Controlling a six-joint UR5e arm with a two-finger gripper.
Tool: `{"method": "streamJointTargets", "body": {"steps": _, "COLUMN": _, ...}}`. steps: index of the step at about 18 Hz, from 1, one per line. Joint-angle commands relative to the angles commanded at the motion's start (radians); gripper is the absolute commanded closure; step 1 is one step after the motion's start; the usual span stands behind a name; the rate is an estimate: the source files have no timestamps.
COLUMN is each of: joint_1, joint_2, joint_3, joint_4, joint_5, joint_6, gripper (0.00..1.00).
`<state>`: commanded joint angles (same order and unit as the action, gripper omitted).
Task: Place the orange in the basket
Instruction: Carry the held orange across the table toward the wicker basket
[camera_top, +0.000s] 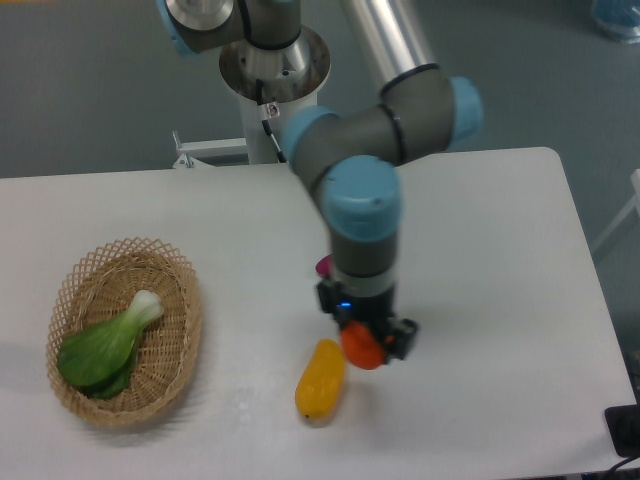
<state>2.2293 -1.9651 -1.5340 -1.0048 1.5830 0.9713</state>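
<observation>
Camera view: the gripper (366, 341) pinches the orange (361, 347) above the tabletop (480, 300), right of the basket (185, 330).

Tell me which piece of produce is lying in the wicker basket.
The green leafy bok choy lies inside the oval tan wicker basket; the elongated yellow fruit rests on the white table.

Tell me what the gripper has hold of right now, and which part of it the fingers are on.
The gripper is shut on the orange, fingers pinching its opposite sides, carried near the yellow mango-shaped fruit.
</observation>
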Motion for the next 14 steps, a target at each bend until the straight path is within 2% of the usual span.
{"method": "streamJointTargets", "body": {"steps": 7, "joint_1": -0.19, "joint_2": 0.0, "joint_3": -0.006, "joint_4": 0.005, "joint_5": 0.017, "joint_6": -0.112, "gripper": 0.35}}
{"method": "streamJointTargets", "body": {"steps": 10, "joint_1": -0.267, "joint_2": -0.006, "joint_3": -0.014, "joint_4": 0.003, "joint_5": 0.066, "joint_6": -0.121, "gripper": 0.35}}
{"method": "streamJointTargets", "body": {"steps": 14, "joint_1": -0.295, "joint_2": -0.031, "joint_3": -0.02, "joint_4": 0.006, "joint_5": 0.068, "joint_6": -0.123, "gripper": 0.31}}
